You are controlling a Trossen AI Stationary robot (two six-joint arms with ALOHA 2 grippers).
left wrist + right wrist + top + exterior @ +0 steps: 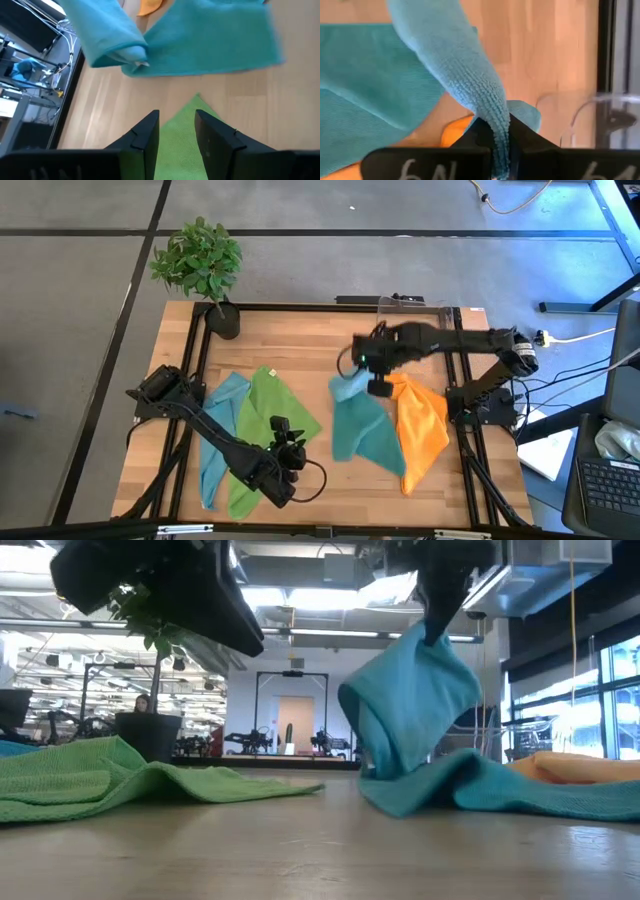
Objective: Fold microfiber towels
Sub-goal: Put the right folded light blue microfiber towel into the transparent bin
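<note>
- Light blue microfiber towel [349, 386] hangs pinched by one corner in the right gripper [378, 372], lifted clear of the wooden table [290, 340] toward the far right of centre.
- In the right wrist view, the jaws are clamped tight on a narrow bunch of that cloth [470, 85].
- Beneath and just near of it, a teal microfiber towel [362, 430] lies rumpled, and an orange microfiber towel [420, 428] lies beside it on the right, touching its edge.
- On the left half, a lime green microfiber towel [262, 425] lies rumpled, overlapping a second light blue cloth [216, 430] on its left.
- The left gripper [288, 463] hovers at the near edge over the green towel, fingers [145, 137] parted narrowly and holding nothing.
- My judgement: this is the pick-up step for one towel, with no fold made yet.
- The next move likely calls for laying the cloth flat on bare wood, then bringing one edge over to the opposite edge.
- A potted green plant [200, 265] stands at the far left corner.
</note>
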